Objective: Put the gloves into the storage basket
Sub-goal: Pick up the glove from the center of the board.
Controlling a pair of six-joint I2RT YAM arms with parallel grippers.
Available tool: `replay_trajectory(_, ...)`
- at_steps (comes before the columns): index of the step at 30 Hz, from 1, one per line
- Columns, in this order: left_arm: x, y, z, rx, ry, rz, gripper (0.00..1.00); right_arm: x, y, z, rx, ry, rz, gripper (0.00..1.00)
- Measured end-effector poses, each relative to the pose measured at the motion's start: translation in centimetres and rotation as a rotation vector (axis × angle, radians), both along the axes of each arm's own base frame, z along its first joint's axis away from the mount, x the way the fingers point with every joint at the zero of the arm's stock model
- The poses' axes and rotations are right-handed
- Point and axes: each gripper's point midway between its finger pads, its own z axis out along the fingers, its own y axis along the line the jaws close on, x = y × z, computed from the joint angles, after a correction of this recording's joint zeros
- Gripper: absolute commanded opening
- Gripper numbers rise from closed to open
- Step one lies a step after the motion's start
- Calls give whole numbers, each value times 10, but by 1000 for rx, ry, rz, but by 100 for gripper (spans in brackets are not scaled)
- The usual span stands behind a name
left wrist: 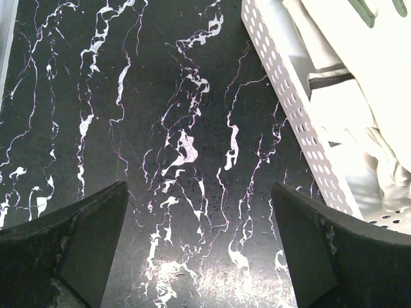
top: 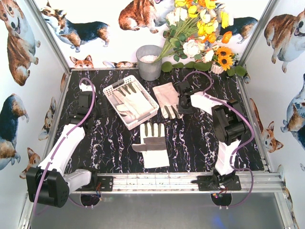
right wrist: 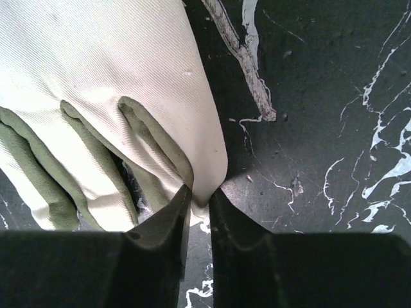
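The white slotted storage basket sits left of centre with gloves inside; its wall and the gloves also show in the left wrist view. A cream glove lies right of the basket. My right gripper is shut on this glove's edge, pinching a fingertip fold between its fingers. Another glove, palm patches up, lies at the table's middle front. My left gripper is open and empty over bare table, left of the basket.
A grey metal bucket stands at the back, with a bunch of artificial flowers to its right. Walls with dog prints enclose the black marbled table. An aluminium rail runs along the front edge.
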Motion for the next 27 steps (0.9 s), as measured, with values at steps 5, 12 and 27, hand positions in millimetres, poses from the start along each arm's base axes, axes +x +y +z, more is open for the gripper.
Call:
replay_trajectory(5, 1, 0, 0, 0, -3, 0, 87, 1, -4, 3, -25, -15, 0, 0)
replay_trajectory(12, 1, 0, -1, 1, 0, -1, 87, -20, -23, 33, -81, -47, 29, 0)
replay_trajectory(27, -6, -47, 6, -200, 27, -174, 92, -75, 25, 215, 138, -498, 555, 0)
